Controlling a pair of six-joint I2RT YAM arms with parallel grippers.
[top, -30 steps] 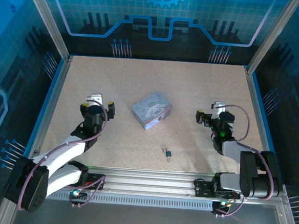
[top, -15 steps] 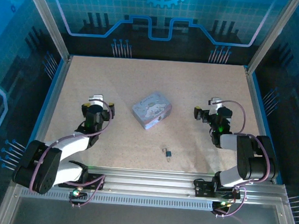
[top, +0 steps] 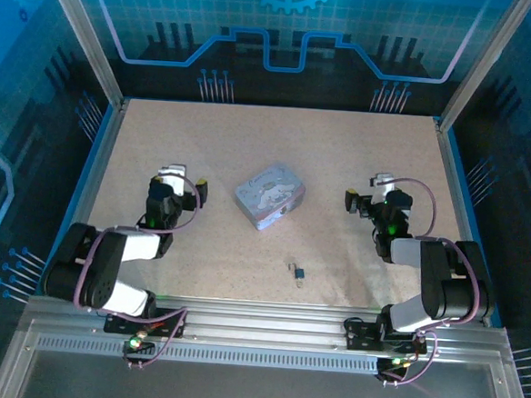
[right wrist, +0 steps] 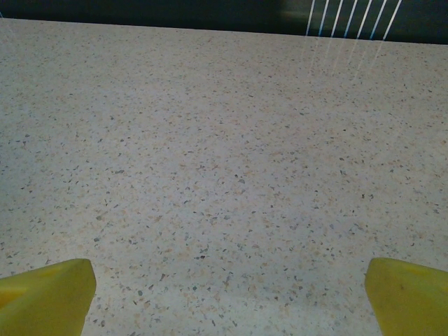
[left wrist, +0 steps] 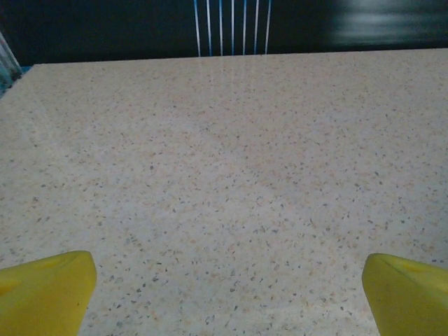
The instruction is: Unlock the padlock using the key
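The tiny padlock (top: pixel 300 275) lies on the speckled table near the front middle. A thin sliver that looks like the key (top: pixel 292 267) rests right against its left side; whether it is in the lock is too small to tell. My left gripper (top: pixel 184 181) stands open at the left, well away from both. My right gripper (top: pixel 366 193) stands open at the right, also apart from them. Seen from the left wrist, the left gripper (left wrist: pixel 224 297) has bare tabletop between its yellow fingertips (left wrist: pixel 49 290). The right gripper (right wrist: pixel 227 297) likewise holds nothing between its yellow fingertips (right wrist: pixel 406 294).
A grey picture-lidded tin (top: pixel 269 197) sits at the table's middle, between the two grippers and behind the padlock. Blue rails and aluminium posts (top: pixel 100 160) fence the table's sides, and a dark panel closes the back.
Both arms have folded back toward their bases, the left elbow swinging away from the near left; the grippers barely shifted. Padlock, key and tin have not moved.
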